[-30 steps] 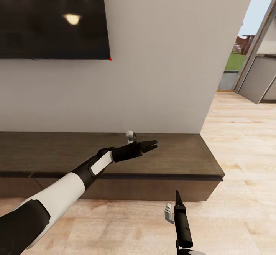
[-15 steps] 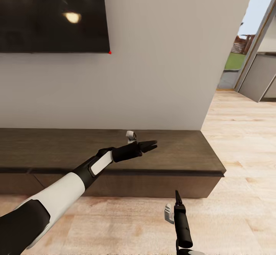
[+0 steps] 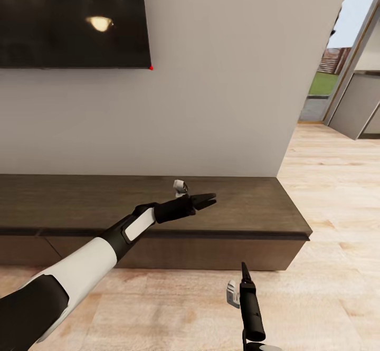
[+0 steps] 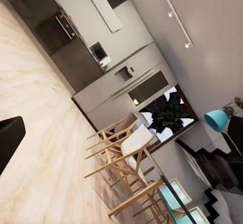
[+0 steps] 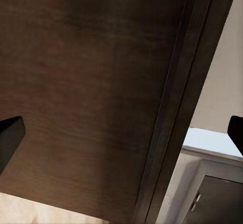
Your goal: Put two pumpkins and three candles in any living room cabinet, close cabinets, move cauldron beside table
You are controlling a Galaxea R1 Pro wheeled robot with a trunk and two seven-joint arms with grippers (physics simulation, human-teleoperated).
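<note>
The long dark-brown cabinet (image 3: 253, 208) runs along the white wall under a TV, and its drawer fronts look closed. My left gripper (image 3: 211, 200) is open and reaches out over the cabinet top, holding nothing. My right gripper (image 3: 244, 269) points up in front of the cabinet's right end, low over the floor. In the right wrist view the cabinet's dark wood (image 5: 91, 82) is close ahead, and the right gripper (image 5: 121, 133) is open and empty. The pumpkins, candles, cauldron and table are out of view.
A black TV (image 3: 74, 18) hangs on the wall above the cabinet. Pale wood floor (image 3: 327, 182) leads past the cabinet's right end to a doorway (image 3: 338, 66). The left wrist view looks across to wooden chairs (image 4: 126, 153) and kitchen units (image 4: 96, 77).
The whole head view has shifted a little: TV and cabinet sit slightly higher in the picture, so the camera moved. Both arms keep the same pose.
</note>
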